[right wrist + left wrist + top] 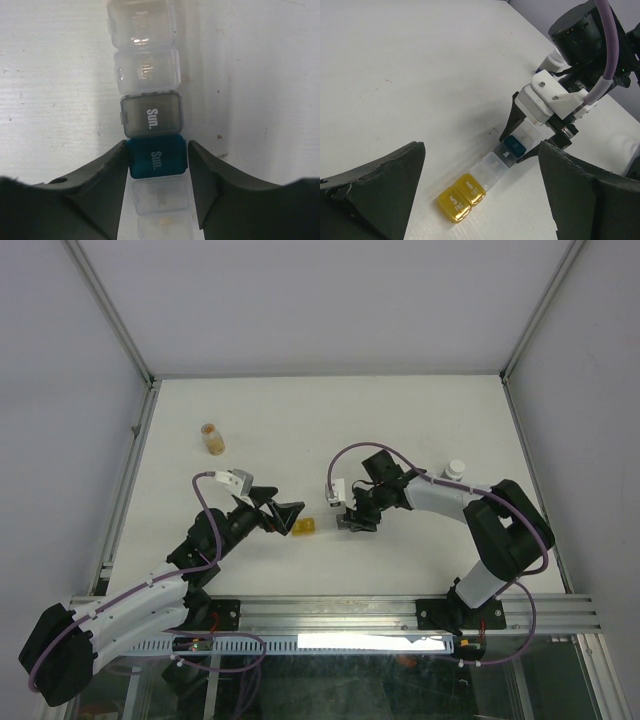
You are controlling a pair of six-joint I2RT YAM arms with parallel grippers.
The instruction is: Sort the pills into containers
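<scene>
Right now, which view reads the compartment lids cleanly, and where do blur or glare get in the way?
Right wrist: teal compartment sharp, "Sun." legible; clear lids at the top glare-washed, the nearest ones blurred. Left wrist: yellow compartments readable, own fingers dark in foreground. Top external: strip too small to read.

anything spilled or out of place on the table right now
Nothing spilled or askew: the containers lie flat in a row, lids shut, no loose pills in view. One oddity: the teal compartment that the right gripper straddles and its grey neighbour both read Sun.
</scene>
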